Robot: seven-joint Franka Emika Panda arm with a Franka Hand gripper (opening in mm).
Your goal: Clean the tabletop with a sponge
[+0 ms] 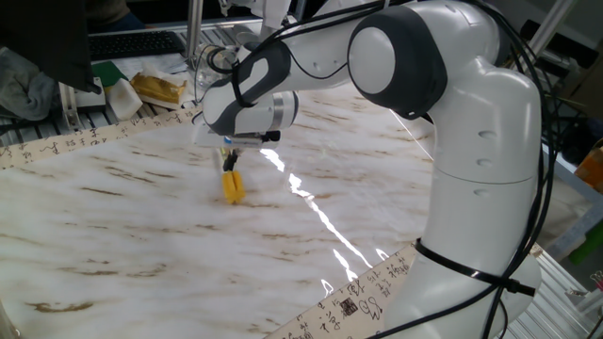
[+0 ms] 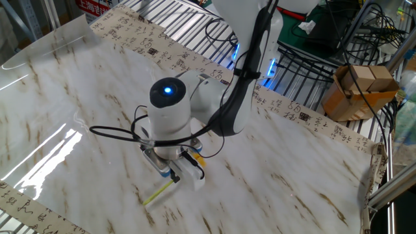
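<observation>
Yellow-orange foam forms the small oblong head of the sponge [image 1: 233, 186], which is being pressed onto the glossy white marble-patterned surface [image 1: 141, 235] streaked with brown, roughly mid-surface and just beside a bright glare line. Its thin pale yellow-green stick handle is being shown in the other fixed view [image 2: 159, 192], slanting out from under the gripper and lying low over the surface. The white two-finger gripper [image 1: 229, 153] is being held directly above the sponge head, and its fingers [image 2: 170, 173] are being kept narrow, closed on the handle's upper part. The rounded white wrist with a glowing blue light [image 2: 168, 90] is being seen from above, partly hiding the sponge head in that view. Black cables [image 2: 117, 135] are being looped around the wrist. A beige strip printed with black characters [image 1: 75, 143] is bordering the surface. Beyond that strip, a tan lumpy chunk on white wrapping [image 1: 158, 88] is resting well apart from the sponge.
</observation>
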